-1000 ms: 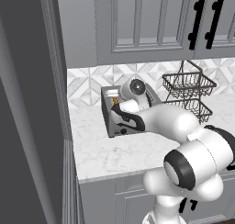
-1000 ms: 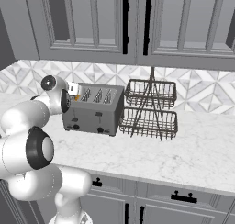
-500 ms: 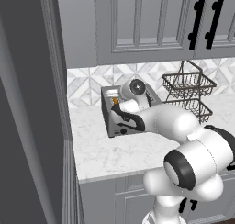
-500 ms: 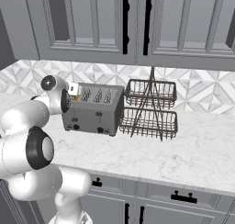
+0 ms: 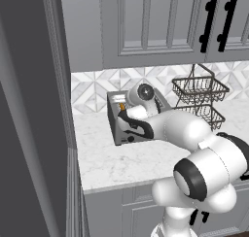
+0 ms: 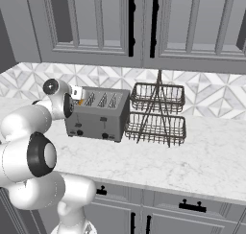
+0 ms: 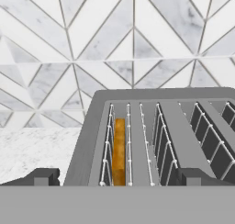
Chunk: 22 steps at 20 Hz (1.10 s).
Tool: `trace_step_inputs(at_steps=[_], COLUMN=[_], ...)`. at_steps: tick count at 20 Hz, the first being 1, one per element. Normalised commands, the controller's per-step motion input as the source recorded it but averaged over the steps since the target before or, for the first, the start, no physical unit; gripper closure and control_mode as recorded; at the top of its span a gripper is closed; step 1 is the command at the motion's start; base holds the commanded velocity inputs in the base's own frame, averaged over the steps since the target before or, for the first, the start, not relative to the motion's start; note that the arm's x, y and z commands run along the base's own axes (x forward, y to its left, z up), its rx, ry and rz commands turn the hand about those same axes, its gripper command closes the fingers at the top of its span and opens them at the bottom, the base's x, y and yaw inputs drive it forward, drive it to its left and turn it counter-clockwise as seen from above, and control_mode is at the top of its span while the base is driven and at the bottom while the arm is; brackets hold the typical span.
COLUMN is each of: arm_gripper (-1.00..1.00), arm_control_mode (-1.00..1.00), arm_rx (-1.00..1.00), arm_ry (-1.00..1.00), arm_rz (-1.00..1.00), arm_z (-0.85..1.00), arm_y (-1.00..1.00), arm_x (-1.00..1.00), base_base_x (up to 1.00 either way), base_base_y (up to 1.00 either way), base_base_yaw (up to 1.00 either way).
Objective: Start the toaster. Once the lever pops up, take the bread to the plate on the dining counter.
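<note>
Glossy white rounded arm shell (image 5: 187,129), bulbous links. Dark grey-black rings at joints. Round dark cap with pale centre on wrist joint (image 6: 50,87). Black band curves across forearm. Two small dark square claw (image 7: 117,177) tips, set wide apart.

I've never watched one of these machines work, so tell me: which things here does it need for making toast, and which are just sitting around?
Needed for the job:
- toaster
- bread, sitting in a slot at one end of the toaster
- claw, open, just above that slot

Just sitting around:
- two-tier wire basket
- wall cabinets
</note>
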Motion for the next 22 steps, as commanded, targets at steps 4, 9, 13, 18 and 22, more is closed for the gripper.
trace_step_inputs(at_steps=[4, 9, 13, 18, 22], arm_gripper=[-1.0, -1.0, -1.0, -1.0, -1.0], arm_control_mode=[-1.0, -1.0, -1.0, -1.0, -1.0], arm_rx=[0.0, 0.0, 0.0, 0.0, 0.0], arm_ry=[0.0, 0.0, 0.0, 0.0, 0.0], arm_rz=[0.0, 0.0, 0.0, 0.0, 0.0], arm_z=[0.0, 0.0, 0.0, 0.0, 0.0], arm_y=[0.0, 0.0, 0.0, 0.0, 0.0], arm_x=[0.0, 0.0, 0.0, 0.0, 0.0], base_base_x=[0.0, 0.0, 0.0, 0.0, 0.0], base_base_y=[0.0, 0.0, 0.0, 0.0, 0.0], base_base_yaw=[0.0, 0.0, 0.0, 0.0, 0.0])
